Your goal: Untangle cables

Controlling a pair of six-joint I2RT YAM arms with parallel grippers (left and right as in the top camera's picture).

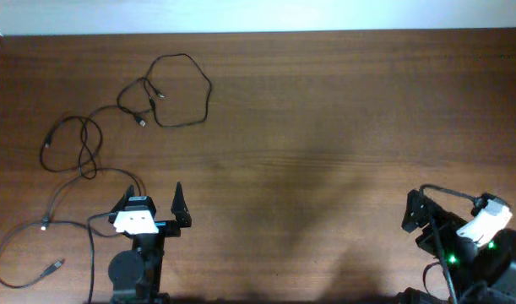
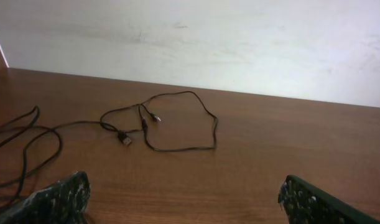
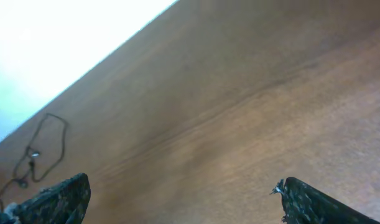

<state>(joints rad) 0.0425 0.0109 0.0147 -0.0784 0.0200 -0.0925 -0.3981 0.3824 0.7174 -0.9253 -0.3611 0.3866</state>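
Cables (image 1: 87, 145): thin black cords lying loose on the brown tabletop (image 1: 325, 127). They cross over each other in a few spots.
Left jaws: wide open and holding nothing. I see only bare tabletop between my two dark fingers (image 2: 53, 199).
Right jaws: wide open too, and holding nothing. Bare tabletop shows between these fingers (image 3: 53, 202) as well.
Big loop (image 2: 213, 127): this part of the cables lies straight ahead of my left jaws, well apart from them. It makes a round ring, flat on the wood.
Plug ends: one small plug (image 2: 124, 140) lies just left of the big loop. Another small plug (image 2: 155, 118) lies inside the ring, near its left side.
Crossed part: this lies ahead of my left jaws and off to their left, nearer to me than the big loop.
Long strand: it runs along the left side of my left jaws, near the left finger. I cannot tell if it touches the finger.
Whitish tip (image 1: 44, 224): it lies to the left of my left jaws, apart from them.
Last plug (image 1: 55, 267): it lies behind my left jaws and to their left.
Seen from my right jaws: the cables are well apart, far ahead and to the left. Only the big loop (image 3: 64, 134) shows, small and blurry.
White wall (image 2: 239, 43): it stands past the far edge of the tabletop, ahead of my left jaws.
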